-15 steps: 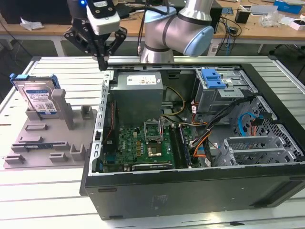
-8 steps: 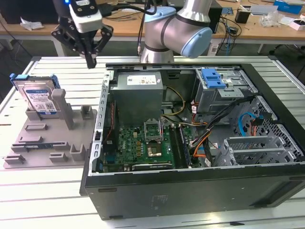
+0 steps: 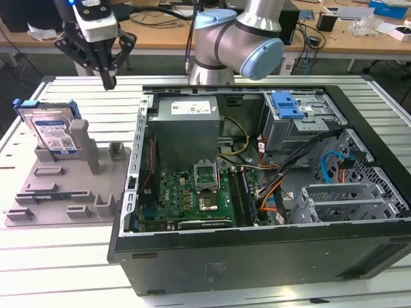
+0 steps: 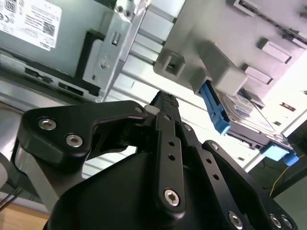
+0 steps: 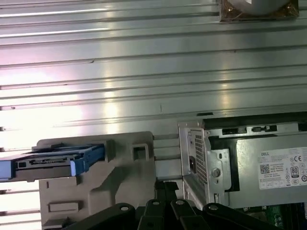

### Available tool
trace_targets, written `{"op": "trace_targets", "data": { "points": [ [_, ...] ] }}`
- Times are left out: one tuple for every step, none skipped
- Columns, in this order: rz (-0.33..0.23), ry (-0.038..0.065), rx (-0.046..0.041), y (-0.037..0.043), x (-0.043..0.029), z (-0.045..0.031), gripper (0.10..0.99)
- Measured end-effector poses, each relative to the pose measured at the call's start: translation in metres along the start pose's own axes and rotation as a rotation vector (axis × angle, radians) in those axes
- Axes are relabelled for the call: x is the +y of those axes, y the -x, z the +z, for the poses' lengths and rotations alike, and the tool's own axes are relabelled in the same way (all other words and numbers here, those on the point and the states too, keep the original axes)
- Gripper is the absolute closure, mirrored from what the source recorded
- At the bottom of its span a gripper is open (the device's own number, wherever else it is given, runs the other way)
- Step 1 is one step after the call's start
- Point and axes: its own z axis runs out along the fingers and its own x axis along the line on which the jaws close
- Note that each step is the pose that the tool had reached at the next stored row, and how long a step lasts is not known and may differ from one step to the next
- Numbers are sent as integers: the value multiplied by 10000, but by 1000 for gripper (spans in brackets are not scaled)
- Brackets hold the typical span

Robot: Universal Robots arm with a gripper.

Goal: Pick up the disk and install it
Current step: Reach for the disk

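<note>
One disk (image 3: 54, 131) to watch, and it is far over on the exterior view's left. It stands on edge in a slot of the grey holder (image 3: 70, 186), label toward the camera, blue rails showing at both sides. The holder lies flat on the slatted metal bench (image 3: 51, 269), just beside the open computer case (image 3: 257, 263).

Moving right, the hand (image 3: 108, 81) hangs over the holder's far edge, between disk and case, touching neither and pointing straight down. Its fingers are pinched together to a narrow tip with nothing between them. The second wrist view confirms it: hand (image 4: 165, 99) closed and empty, with the holder (image 4: 211, 43) and the disk (image 4: 249, 112) beyond it. In the first wrist view the disk (image 5: 48, 163) appears edge-on, seated in the holder (image 5: 124, 182). The hand (image 5: 165, 187) sits near the case's corner, well apart from the disk.

Right again, into the case, which lies on its side with the cover off. The grey power-supply box (image 3: 186, 122) sits against the wall nearest the holder, and the green motherboard (image 3: 186, 192) is in front of it. Cables trail off toward the exterior view's right.

Further right, a bare blue clip (image 3: 286, 106) rests on the metal drive cage (image 3: 302, 125). Behind the case stands the arm (image 3: 237, 38), its silver joints capped in pale blue.
</note>
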Motion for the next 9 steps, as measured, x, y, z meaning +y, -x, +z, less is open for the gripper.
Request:
{"op": "trace_targets", "data": {
  "points": [
    [2, 0, 0, -32, 11, 3, 980],
    [1, 0, 0, -101, 35, 11, 980],
    [2, 0, 0, -160, 55, 17, 980],
    [4, 0, 0, -201, 68, 21, 980],
    [2, 1, -1, -241, 81, 27, 980],
    [3, 0, -1, -313, 101, 36, 980],
    [3, -1, -1, -371, 116, 43, 980],
    [1, -2, -1, -413, 125, 48, 980],
    [3, -3, 0, -463, 135, 54, 980]
  ]
}}
